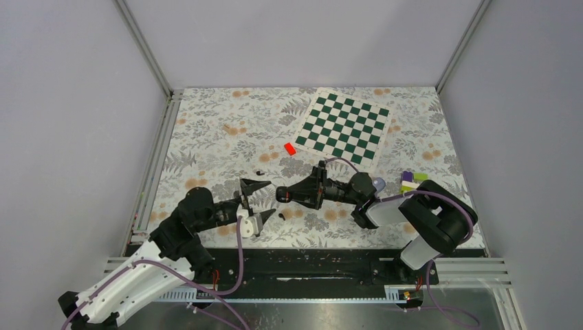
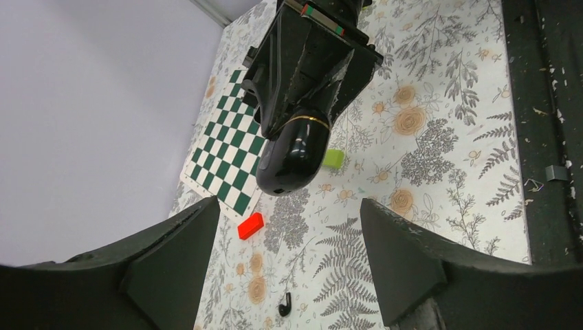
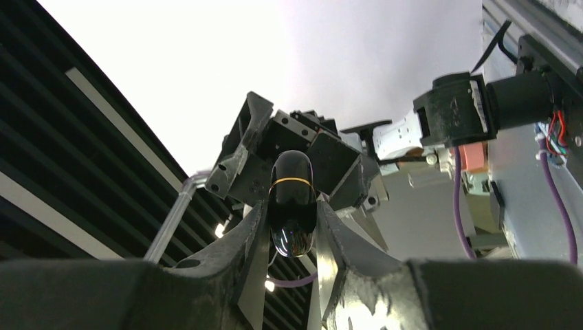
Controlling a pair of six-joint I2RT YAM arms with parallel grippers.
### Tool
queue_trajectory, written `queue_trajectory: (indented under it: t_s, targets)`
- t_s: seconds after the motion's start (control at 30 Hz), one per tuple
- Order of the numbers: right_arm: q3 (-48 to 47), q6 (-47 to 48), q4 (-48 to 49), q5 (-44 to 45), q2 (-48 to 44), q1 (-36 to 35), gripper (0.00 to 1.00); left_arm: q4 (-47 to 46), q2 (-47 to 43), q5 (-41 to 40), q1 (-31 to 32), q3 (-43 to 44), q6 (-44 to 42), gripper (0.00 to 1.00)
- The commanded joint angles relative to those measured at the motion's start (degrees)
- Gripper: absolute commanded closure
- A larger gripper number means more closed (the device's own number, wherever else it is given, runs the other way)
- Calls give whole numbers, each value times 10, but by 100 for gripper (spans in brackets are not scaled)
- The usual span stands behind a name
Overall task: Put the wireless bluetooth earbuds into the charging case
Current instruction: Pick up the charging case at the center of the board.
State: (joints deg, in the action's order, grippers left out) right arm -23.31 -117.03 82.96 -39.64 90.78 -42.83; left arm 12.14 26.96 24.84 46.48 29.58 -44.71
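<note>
My right gripper (image 1: 287, 194) is shut on the charging case (image 1: 282, 195), a glossy black pebble with a thin gold seam. The case (image 3: 292, 213) sits pinched between the right gripper (image 3: 292, 237) and its closed rounded end points at my left arm. My left gripper (image 1: 271, 199) stands open just left of the case, nothing between its fingers (image 2: 405, 261). From the left wrist the case (image 2: 292, 155) hangs above the gap of the left gripper (image 2: 289, 254). One earbud (image 1: 262, 169) lies on the floral cloth; it (image 2: 284, 304) shows as a small black stemmed nub. Another earbud (image 1: 282, 215) lies by the left gripper's near finger.
A red block (image 1: 290, 148) lies beside the green-and-white chequered mat (image 1: 344, 127). Lime-green and purple blocks (image 1: 414, 180) sit at the right by the right arm's elbow. A small tan piece (image 1: 226, 127) lies far left. A lime-green block (image 2: 334, 159) shows behind the case.
</note>
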Motion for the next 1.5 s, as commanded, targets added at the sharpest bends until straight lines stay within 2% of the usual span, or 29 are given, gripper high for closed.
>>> queue_trajectory:
  t_s: [0.0, 0.2, 0.33, 0.77, 1.07, 1.37, 1.47]
  targets:
    - [2, -126, 22, 56, 4, -5, 100, -5, 14, -20, 2, 29, -40, 23]
    - [-9, -168, 7, 44, 15, -8, 100, 0, 30, -21, 3, 37, -52, 23]
    - [-32, -201, 12, 5, 35, -13, 100, -20, 27, -25, 3, 28, -50, 23]
    - [-31, -206, 14, 29, 38, -30, 100, -25, 29, -9, 3, 24, -44, 30]
    - [-36, -207, 15, 35, 37, -35, 100, -14, 36, 8, 3, 31, -44, 50]
    - [-44, -209, 14, 38, 35, -39, 100, -15, 39, 13, 7, 33, -39, 52]
    - [-41, -210, 14, 41, 35, -40, 100, -14, 39, 13, 6, 35, -39, 61]
